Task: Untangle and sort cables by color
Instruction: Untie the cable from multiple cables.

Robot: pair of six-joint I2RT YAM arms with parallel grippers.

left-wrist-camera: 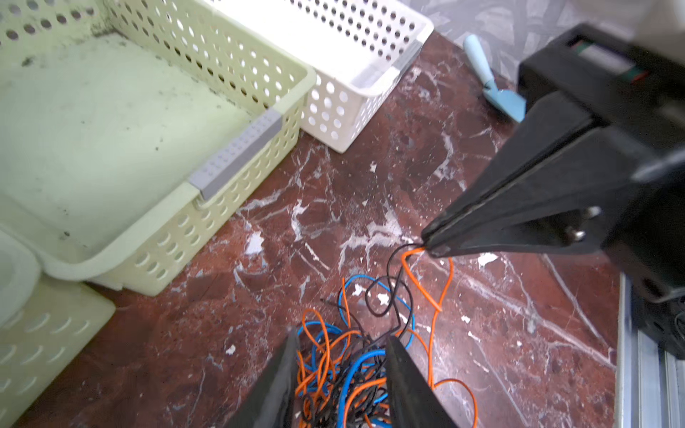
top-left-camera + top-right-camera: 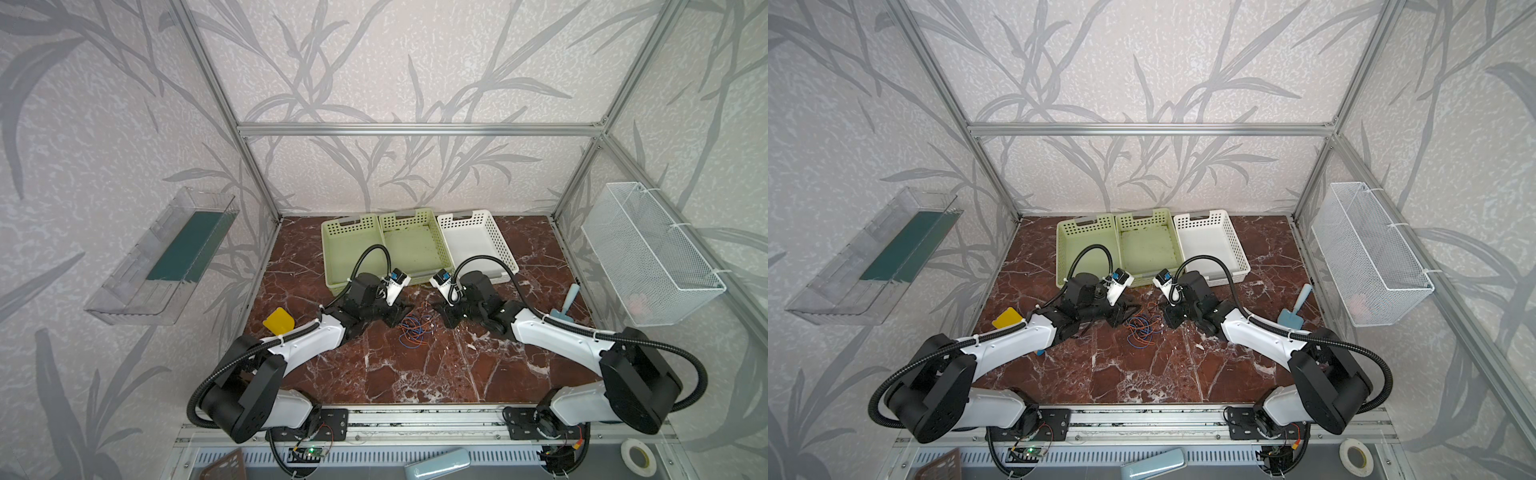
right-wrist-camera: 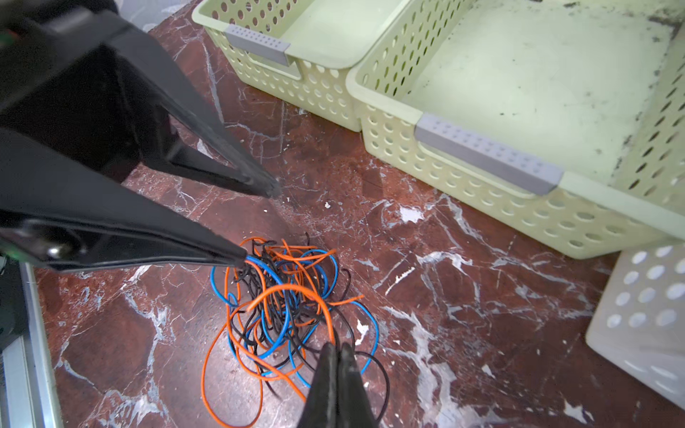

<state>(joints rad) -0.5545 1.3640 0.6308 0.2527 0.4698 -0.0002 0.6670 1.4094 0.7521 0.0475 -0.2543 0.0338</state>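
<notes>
Cables (image 2: 412,328), blue/orange/black tangle (image 2: 1142,328), lie on table (image 2: 415,374) approx centre, slightly toward near edge, in both top views. L wrist view: left gripper (image 1: 343,337) fingers apart, straddling tangle. R wrist view: right gripper (image 3: 337,348) fingers together, clamped on orange strand (image 3: 296,291).

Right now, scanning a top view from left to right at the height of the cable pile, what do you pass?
clear wall shelf → yellow scraper → cables → blue trowel → white mesh basket
</notes>
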